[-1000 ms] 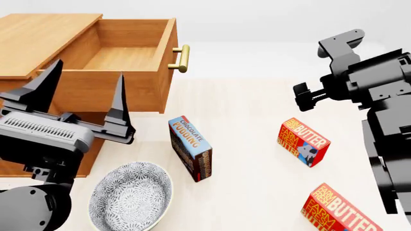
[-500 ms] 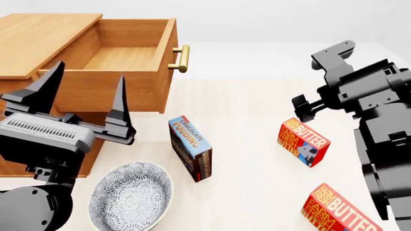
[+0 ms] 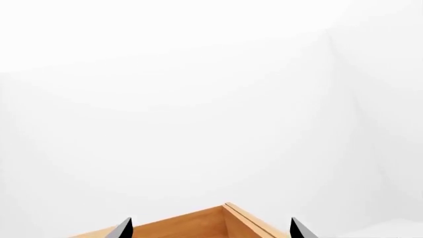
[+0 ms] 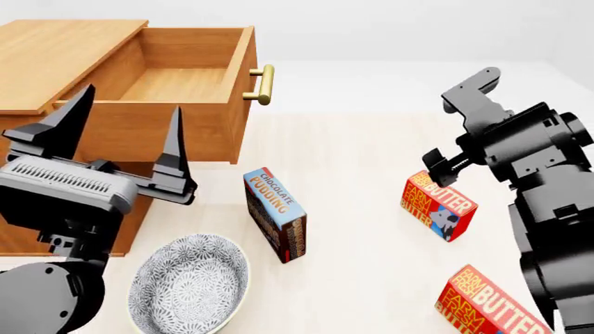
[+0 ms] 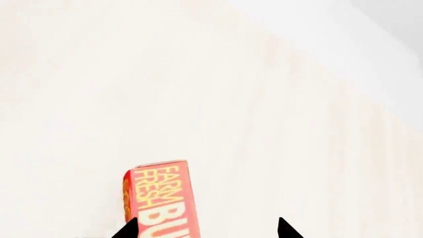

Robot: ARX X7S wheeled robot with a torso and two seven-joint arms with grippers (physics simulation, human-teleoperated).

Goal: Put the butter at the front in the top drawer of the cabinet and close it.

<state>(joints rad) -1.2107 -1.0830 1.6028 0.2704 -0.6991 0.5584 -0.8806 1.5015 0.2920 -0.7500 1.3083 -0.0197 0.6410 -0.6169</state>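
Two red-orange butter boxes lie on the pale table: one [image 4: 439, 205] farther out, a second [image 4: 487, 306] at the head view's bottom edge. My right gripper [image 4: 435, 169] hangs just above the farther box's upper end. In the right wrist view that butter [image 5: 162, 198] reaches in beside one fingertip, and the gripper [image 5: 205, 229] is open, holding nothing. The wooden cabinet [image 4: 55, 49] stands at the left with its top drawer [image 4: 177, 83] pulled open, brass handle [image 4: 264, 85] to the right. My left gripper [image 4: 121, 136] is open, raised in front of the drawer [image 3: 198, 223], fingers pointing up.
A blue-and-brown chocolate pudding box [image 4: 275, 214] stands on edge in the middle. A patterned grey bowl [image 4: 188, 284] sits near the front, below the left gripper. The left gripper covers most of the cabinet's lower front.
The right arm has swung left and down, bringing its gripper from well above the table to just over the farther butter box. The left arm has barely moved.
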